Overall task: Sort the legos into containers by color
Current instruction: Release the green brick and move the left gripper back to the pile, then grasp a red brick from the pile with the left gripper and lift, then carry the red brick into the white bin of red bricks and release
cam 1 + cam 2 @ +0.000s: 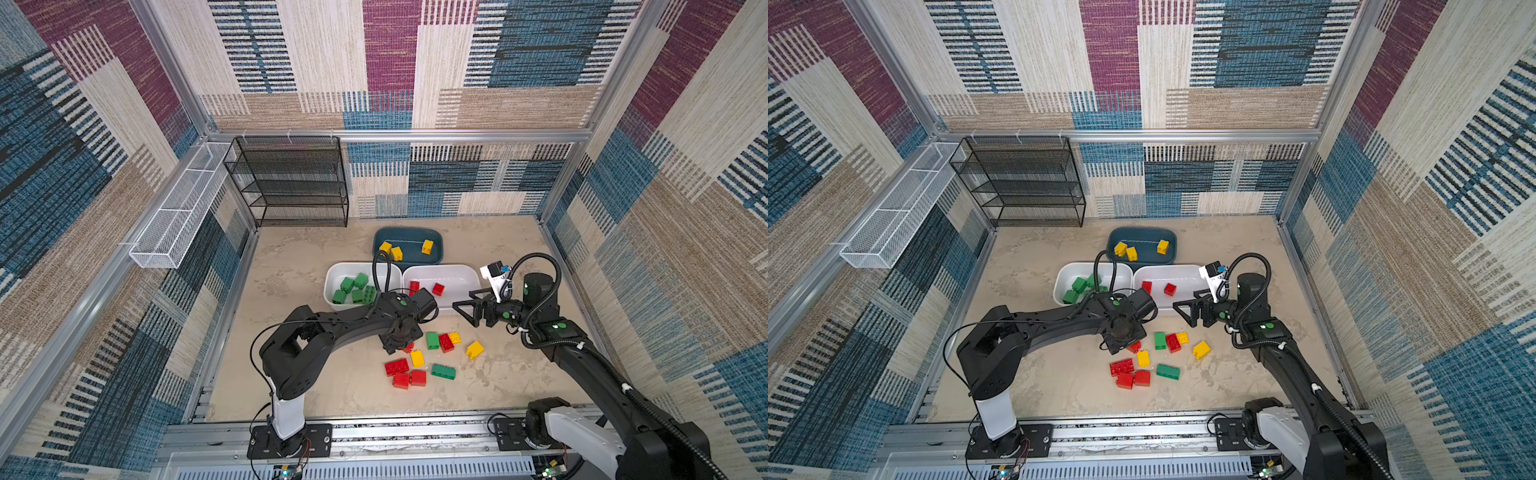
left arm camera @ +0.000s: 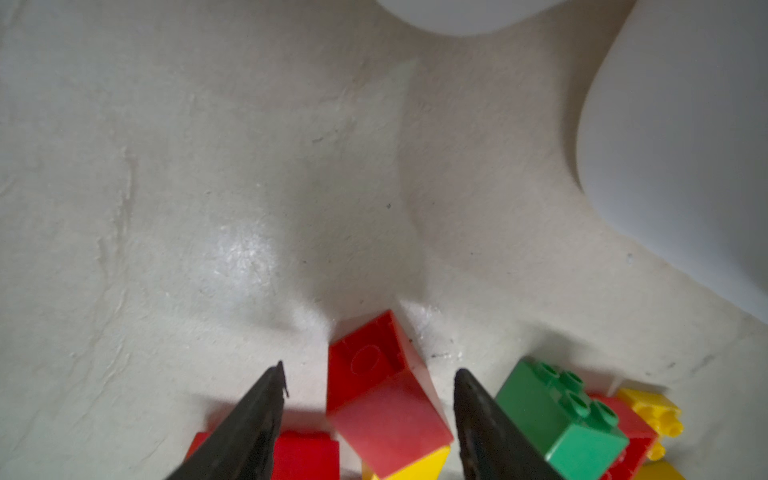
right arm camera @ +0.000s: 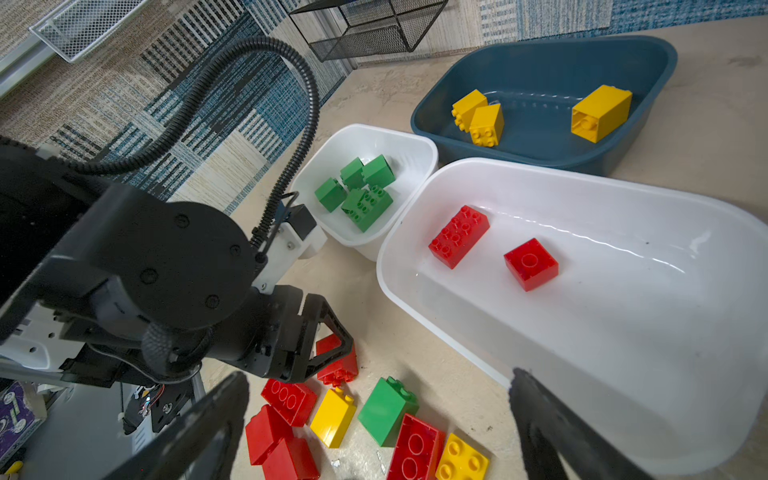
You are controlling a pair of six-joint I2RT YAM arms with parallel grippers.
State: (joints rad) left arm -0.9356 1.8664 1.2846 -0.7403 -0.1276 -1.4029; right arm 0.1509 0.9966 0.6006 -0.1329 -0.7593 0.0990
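No text, brand, number or sign can be read in any of the views. A purple box (image 3: 14, 411) at the edge of the right wrist view carries some pale print, but it is too small and cut off to read. The studs of the legos (image 3: 457, 237) show no legible mark.

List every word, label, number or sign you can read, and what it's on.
No text can be read in any view.
Purple box at the edge of the right wrist view: white print, too blurred to read.
Studs of the legos: any embossing too small to read.
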